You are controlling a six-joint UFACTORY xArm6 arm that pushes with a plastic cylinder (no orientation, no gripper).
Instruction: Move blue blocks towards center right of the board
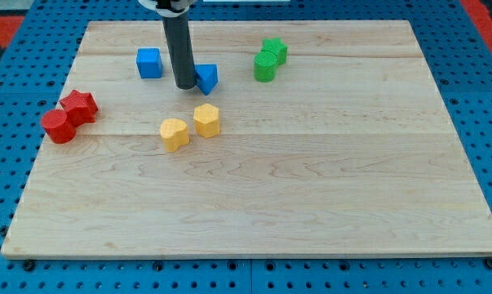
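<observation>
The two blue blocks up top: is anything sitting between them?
Yes, in the camera view my tip stands between the blue cube on the view's left and the blue wedge-like block, right against the latter.

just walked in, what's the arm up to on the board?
The arm's rod is working the blue blocks. My tip sits between them, right against the left side of the blue wedge-like block; the blue cube lies apart, further to the view's left. Both are in the upper left of the wooden board, far from centre right. Red, yellow and green pairs lie apart from the tip.
</observation>
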